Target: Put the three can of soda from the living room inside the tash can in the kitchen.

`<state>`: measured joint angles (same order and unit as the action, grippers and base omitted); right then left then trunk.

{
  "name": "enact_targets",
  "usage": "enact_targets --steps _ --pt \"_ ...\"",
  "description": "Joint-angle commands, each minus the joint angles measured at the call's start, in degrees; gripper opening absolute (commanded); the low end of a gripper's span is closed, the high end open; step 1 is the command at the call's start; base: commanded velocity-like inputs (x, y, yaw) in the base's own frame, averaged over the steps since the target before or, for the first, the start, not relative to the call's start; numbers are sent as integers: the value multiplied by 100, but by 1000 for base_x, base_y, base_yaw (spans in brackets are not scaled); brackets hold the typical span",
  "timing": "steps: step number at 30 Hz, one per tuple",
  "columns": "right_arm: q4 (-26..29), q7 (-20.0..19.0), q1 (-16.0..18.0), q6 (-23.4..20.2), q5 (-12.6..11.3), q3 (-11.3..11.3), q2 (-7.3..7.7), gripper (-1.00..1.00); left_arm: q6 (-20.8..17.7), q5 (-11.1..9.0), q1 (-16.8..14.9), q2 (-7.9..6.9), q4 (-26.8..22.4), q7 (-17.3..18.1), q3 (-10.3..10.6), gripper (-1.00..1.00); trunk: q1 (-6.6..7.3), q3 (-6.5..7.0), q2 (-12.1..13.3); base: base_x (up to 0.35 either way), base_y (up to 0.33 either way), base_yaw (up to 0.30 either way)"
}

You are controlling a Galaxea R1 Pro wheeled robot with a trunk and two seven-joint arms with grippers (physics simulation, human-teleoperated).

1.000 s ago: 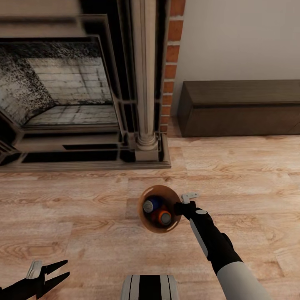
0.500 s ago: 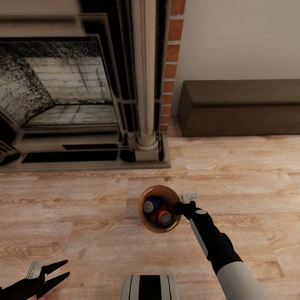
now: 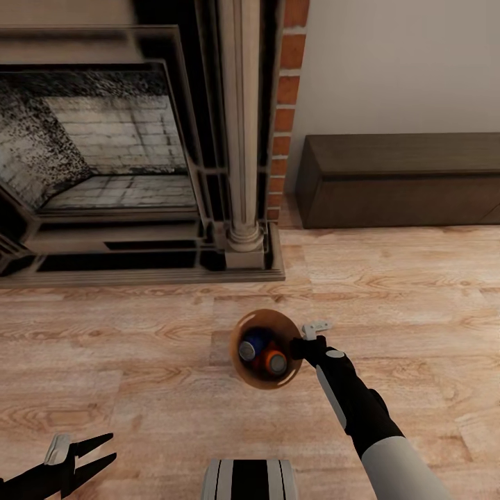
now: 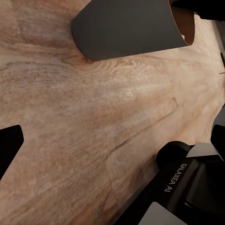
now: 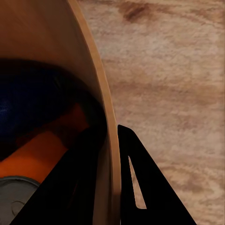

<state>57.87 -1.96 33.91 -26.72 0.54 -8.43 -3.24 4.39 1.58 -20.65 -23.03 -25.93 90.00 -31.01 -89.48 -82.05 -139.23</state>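
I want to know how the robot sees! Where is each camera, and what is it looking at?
Head view: on the robot's head, looking down at the floor, fireplace and bin; both arms show, with the left gripper and right gripper.
Left wrist view: on the left arm, looking over the floor at the bin's grey side.
Right wrist view: on the right arm, a finger each side of the bin's rim, cans inside.
All three share the bin and floor.

Open floor [image 3: 139, 347] all round (fireplace [image 3: 139, 153] ahead).
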Motion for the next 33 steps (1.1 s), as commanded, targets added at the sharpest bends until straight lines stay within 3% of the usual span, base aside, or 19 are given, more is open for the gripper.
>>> enact_targets --steps 1,7,11,28,33 --pt "4 -25 2 0 -50 0 -1 -100 0 0 0 0 0 0 -1 100 1 0 0 0 0 0" --pt "5 -24 2 0 -46 -1 -8 -100 -6 0 0 0 0 0 11 100 1 0 0 0 0 0" --pt "-1 -24 2 0 -45 -1 -10 -100 -4 0 0 0 0 0 6 100 88 72 160 0 0 0" --pt "-4 -24 2 0 -37 -1 -10 -100 0 0 0 -1 0 0 2 100 88 72 160 0 0 0" --pt "-4 -24 2 0 -37 -1 -10 -100 -7 0 0 -2 0 0 6 100 1 0 0 0 0 0"
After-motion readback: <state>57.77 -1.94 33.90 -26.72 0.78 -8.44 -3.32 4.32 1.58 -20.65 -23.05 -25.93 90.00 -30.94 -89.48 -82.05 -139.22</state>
